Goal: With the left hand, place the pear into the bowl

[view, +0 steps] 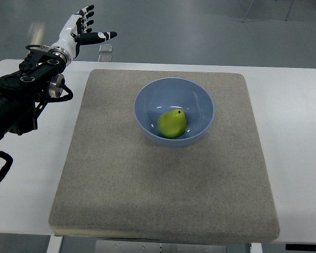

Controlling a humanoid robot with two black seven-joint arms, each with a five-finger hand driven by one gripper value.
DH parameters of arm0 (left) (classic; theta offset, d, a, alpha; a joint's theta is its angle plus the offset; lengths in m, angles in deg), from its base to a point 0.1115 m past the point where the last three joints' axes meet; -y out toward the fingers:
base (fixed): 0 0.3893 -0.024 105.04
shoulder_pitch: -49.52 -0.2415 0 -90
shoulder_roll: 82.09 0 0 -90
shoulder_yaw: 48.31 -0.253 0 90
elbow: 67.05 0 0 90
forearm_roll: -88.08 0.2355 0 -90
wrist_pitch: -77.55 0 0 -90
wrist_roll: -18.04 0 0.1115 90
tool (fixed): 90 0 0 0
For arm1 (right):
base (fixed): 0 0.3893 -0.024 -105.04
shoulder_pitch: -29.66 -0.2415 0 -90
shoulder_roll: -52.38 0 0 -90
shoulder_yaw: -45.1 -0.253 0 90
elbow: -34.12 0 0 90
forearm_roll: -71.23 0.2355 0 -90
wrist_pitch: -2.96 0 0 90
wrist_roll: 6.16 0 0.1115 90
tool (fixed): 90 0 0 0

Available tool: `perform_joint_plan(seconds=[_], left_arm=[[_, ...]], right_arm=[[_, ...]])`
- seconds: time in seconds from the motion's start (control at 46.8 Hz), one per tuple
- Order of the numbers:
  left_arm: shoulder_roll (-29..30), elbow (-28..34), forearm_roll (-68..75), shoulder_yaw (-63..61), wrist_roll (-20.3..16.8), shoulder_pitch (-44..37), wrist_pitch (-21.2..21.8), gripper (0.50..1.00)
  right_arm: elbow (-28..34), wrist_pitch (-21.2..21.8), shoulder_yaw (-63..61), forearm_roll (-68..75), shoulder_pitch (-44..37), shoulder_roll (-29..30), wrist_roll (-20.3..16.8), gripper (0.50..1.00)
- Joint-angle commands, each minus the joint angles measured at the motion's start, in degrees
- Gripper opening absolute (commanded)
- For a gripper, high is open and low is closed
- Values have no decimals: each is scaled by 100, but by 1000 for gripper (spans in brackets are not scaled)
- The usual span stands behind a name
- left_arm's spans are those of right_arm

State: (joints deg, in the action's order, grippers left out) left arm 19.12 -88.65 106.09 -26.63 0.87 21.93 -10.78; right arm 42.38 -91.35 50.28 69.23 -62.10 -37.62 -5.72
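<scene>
Already the green pear [172, 124] lies inside the blue bowl [147, 100], resting on its bottom slightly toward the near wall, stem end up. That bowl stands on a grey mat [121, 190] that covers most of the white table [26, 200]. Well apart from both, the left hand [81, 29] hangs beyond the table's far left corner, its fingers spread and holding nothing, thumb pointing right. Its black arm [21, 95] enters from the left edge.
</scene>
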Motion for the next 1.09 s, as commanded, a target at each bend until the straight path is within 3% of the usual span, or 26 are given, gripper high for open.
perform_joint_plan(seconds=[0.0, 0.085, 0.171, 1.068], left_arm=[[39, 7, 1, 204, -198, -133, -579, 984], [66, 16, 1, 389, -287, -317, -1010, 988], [66, 33, -8, 468, -313, -440, -1169, 988], [48, 25, -17, 495, -357, -388, -1125, 992]], right_arm=[[0, 0, 0, -2, 0, 0, -1, 926], [0, 0, 0, -2, 0, 0, -1, 924], [0, 0, -9, -2, 0, 0, -1, 924], [0, 0, 0, 7, 0, 0, -1, 926]])
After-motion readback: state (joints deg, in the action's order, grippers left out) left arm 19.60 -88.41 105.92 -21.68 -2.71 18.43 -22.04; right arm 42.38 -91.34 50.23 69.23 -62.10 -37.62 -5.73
